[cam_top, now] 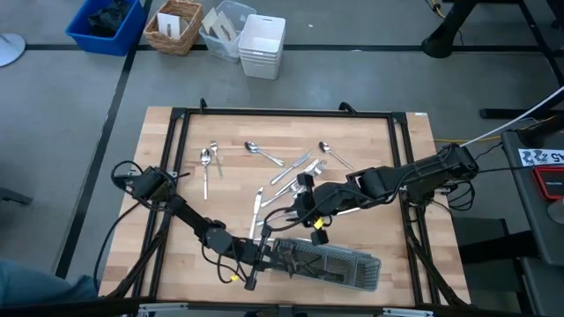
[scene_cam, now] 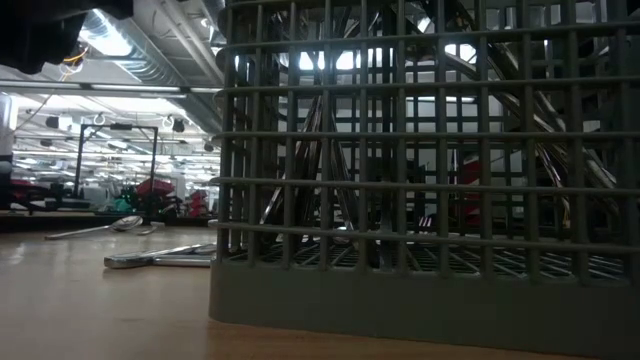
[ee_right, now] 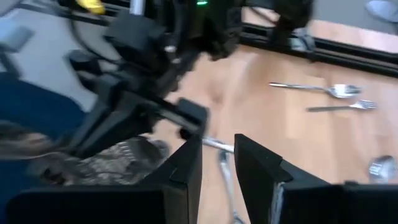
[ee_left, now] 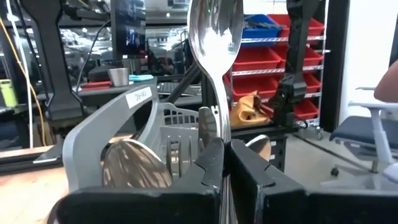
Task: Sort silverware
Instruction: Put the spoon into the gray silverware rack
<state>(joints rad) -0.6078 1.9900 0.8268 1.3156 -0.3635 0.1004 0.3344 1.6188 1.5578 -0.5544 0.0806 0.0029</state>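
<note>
The grey mesh tray lies near the table's front edge, with silverware inside it. My left gripper is at the tray's left end, shut on a shiny spoon. My right gripper hovers above the table's middle, just behind the tray. Its fingers stand slightly apart with nothing between them, so it is open. Loose silverware lies flat on the wood: spoons, forks and knives and a knife. My left gripper pinches the spoon's handle between its two fingers, coming roughly level from the table's left. The spoon stands up out of the hold with its bowl on top, lifted clear in front of the tray's open end.
The low view is mostly filled by the tray's mesh wall, with a spoon and a knife on the table beside it. A black frame borders the wooden top. Bins and baskets stand on the floor beyond the far edge.
</note>
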